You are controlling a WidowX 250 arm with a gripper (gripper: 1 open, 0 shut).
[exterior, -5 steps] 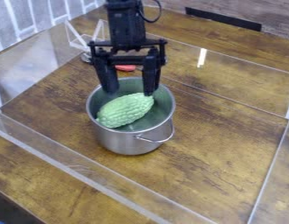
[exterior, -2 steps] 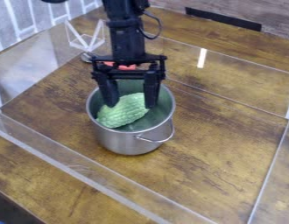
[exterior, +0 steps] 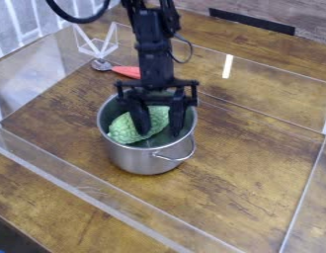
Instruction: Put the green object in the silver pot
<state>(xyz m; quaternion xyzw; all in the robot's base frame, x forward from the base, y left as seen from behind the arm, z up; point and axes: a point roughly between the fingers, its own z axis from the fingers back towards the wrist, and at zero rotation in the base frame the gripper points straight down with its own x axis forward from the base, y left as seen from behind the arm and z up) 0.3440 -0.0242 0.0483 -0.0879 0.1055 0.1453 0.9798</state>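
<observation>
— Wooden surface (exterior: 245,198), brown planks, clear plastic walls round it. Farther back on the left?
— Clear wire-like stand (exterior: 95,42) at the back left, with something red (exterior: 126,70) lying flat just beside it.
— And toward the middle?
— Silver pot (exterior: 150,150), upright, thin handle loop facing the camera. Green object (exterior: 127,126) inside, leaning against the left inner wall, bumpy skin showing.
— End effector (exterior: 155,117)?
— Pointing steeply down, black fingers (exterior: 177,111) dipped inside the rim, on either side of the green object. Pinching it or merely close around it: cannot tell.
— Right side?
— Only bare planks and a bright glare streak (exterior: 226,66) on the plastic.
</observation>
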